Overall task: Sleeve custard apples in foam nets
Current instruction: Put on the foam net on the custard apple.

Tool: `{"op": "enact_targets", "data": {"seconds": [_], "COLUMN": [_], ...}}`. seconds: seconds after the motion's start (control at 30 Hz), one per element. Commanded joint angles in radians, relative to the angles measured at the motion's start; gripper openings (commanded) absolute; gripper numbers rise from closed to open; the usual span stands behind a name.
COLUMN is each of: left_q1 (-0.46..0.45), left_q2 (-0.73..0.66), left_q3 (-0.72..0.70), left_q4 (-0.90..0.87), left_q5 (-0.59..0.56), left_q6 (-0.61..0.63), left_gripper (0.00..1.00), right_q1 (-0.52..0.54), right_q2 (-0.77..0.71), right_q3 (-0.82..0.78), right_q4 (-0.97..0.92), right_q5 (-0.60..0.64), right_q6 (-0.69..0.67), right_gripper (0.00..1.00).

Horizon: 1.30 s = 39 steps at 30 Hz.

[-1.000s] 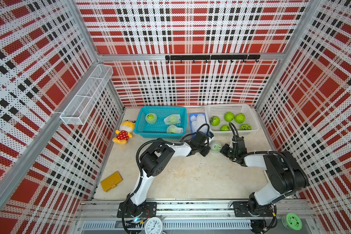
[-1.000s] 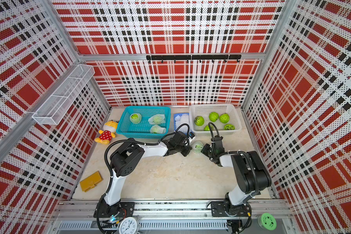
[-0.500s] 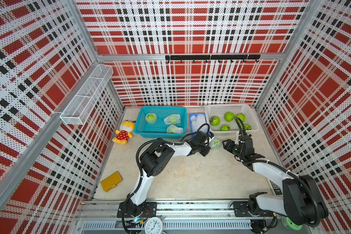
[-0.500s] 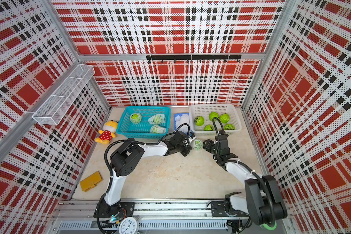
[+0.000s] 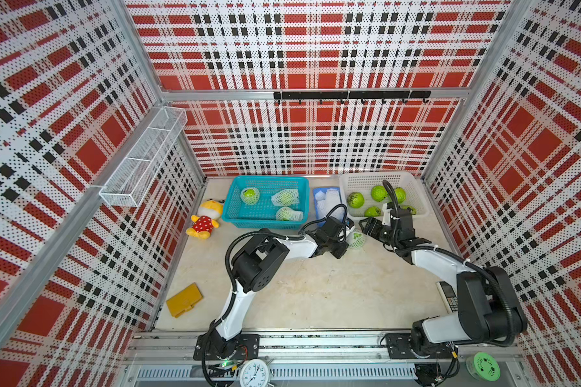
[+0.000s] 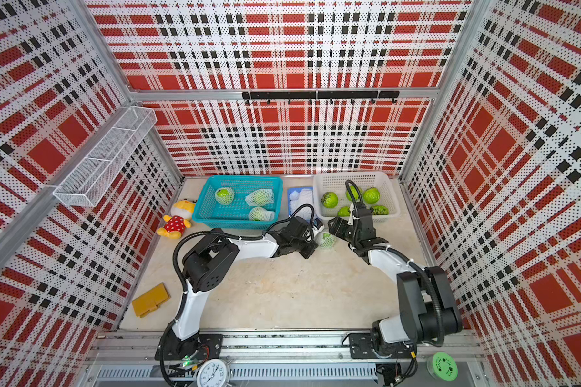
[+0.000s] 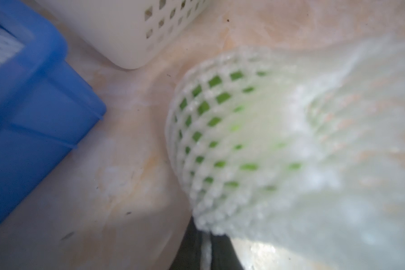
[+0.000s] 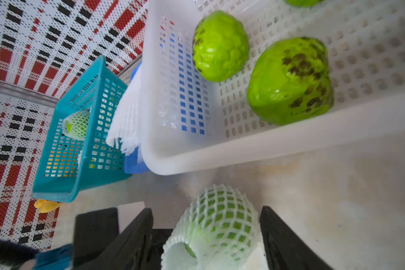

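Beige tabletop [image 5: 316,295], plaid walls: a netted custard apple [image 5: 355,238] lay just before the white basket [image 5: 346,187].
The left gripper [image 5: 344,234] pinched the foam net [image 8: 220,222]; only the right wrist view showed the right gripper [image 8: 206,211] spread wide, raised above it.

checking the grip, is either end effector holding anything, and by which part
The left end effector is shut on the foam net, seemingly by its loose end, custard apple inside. The right end effector is opening above it, holding nothing.

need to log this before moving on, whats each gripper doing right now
left gripper: shut on the foam net.
right gripper: opening, raised above the netted custard apple, not gripping.
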Motion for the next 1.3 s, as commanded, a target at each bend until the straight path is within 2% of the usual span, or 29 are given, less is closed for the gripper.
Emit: {"op": "enact_targets", "data": {"seconds": [0.0, 0.27, 0.33, 0.5, 0.63, 0.8, 0.83, 1.03, 1.27], "left_q1": [-0.003, -0.006, -0.007, -0.011, -0.012, -0.018, -0.019, -0.025, -0.034], "left_q2": [0.048, 0.044, 0.04, 0.019, 0.002, -0.04, -0.048, -0.109, -0.161], "left_q3": [0.004, -0.004, -0.007, -0.033, -0.055, -0.109, -0.121, -0.182, -0.224], "left_q4": [-0.088, -0.085, -0.082, -0.069, -0.066, -0.049, -0.042, -0.017, 0.002], "left_q5": [-0.011, -0.013, -0.017, -0.032, -0.046, -0.083, -0.085, -0.129, -0.166], "left_q6": [-0.008, -0.004, -0.005, 0.0, 0.001, 0.001, 0.0, -0.011, -0.019], "left_gripper": [0.13, 0.23, 0.28, 0.48, 0.6, 0.89, 0.93, 0.97, 0.99], "right_q1": [0.017, 0.022, 0.022, 0.022, 0.022, 0.017, 0.015, -0.01, -0.024], "right_q2": [0.045, 0.176, 0.202, 0.236, 0.225, 0.17, 0.156, 0.122, 0.078], "right_q3": [0.004, -0.015, -0.017, -0.018, -0.039, -0.047, -0.05, -0.063, -0.084], "right_q4": [0.066, 0.154, 0.172, 0.188, 0.204, 0.168, 0.163, 0.156, 0.167], "right_q5": [-0.022, -0.019, -0.011, 0.011, 0.03, 0.036, 0.033, -0.033, -0.099], "right_q6": [-0.023, -0.01, -0.006, -0.006, 0.002, -0.009, -0.01, 0.02, 0.042], "right_gripper": [0.78, 0.79, 0.79, 0.79, 0.78, 0.79, 0.79, 0.81, 0.95]}}
